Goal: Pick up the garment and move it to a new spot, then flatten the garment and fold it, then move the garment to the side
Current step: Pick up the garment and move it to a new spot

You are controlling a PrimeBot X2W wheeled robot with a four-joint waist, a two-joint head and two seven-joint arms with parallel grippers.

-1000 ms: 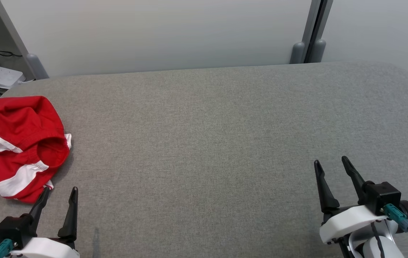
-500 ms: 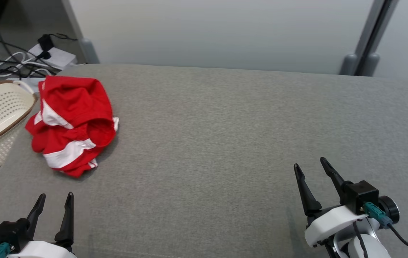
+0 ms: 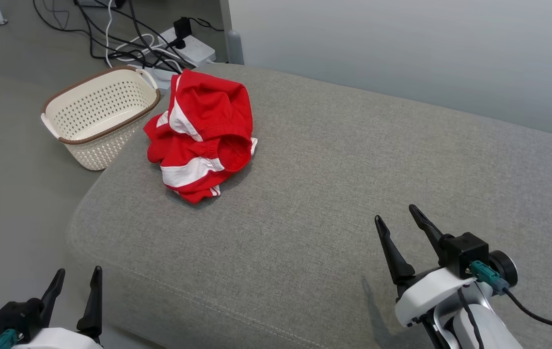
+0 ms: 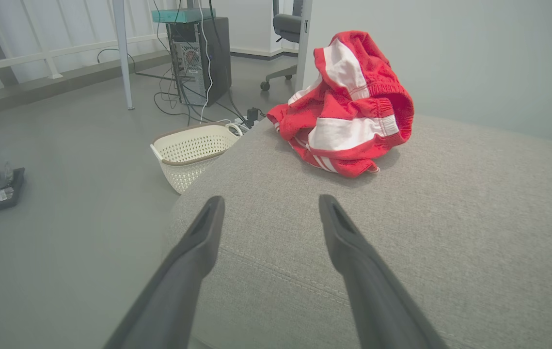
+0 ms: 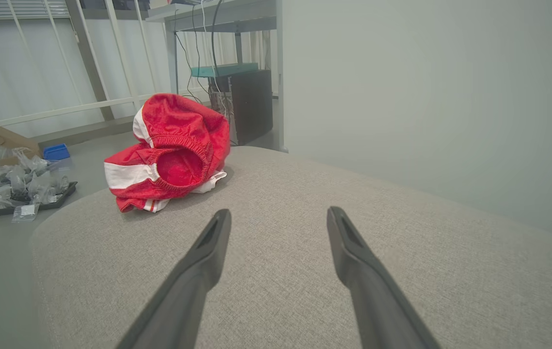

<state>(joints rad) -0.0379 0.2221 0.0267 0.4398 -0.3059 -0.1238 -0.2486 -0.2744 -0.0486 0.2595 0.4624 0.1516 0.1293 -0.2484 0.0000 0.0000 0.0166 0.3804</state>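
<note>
My head camera and both grippers have swung left, bringing the basket into view; the garment lies crumpled at the cushion corner, well apart from my left gripper and right gripper, both open and empty, so I'd reach in low with the left for its waistband.

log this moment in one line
garment: crumpled on cushion, untouched | left tool: open, empty | right tool: open, empty
</note>
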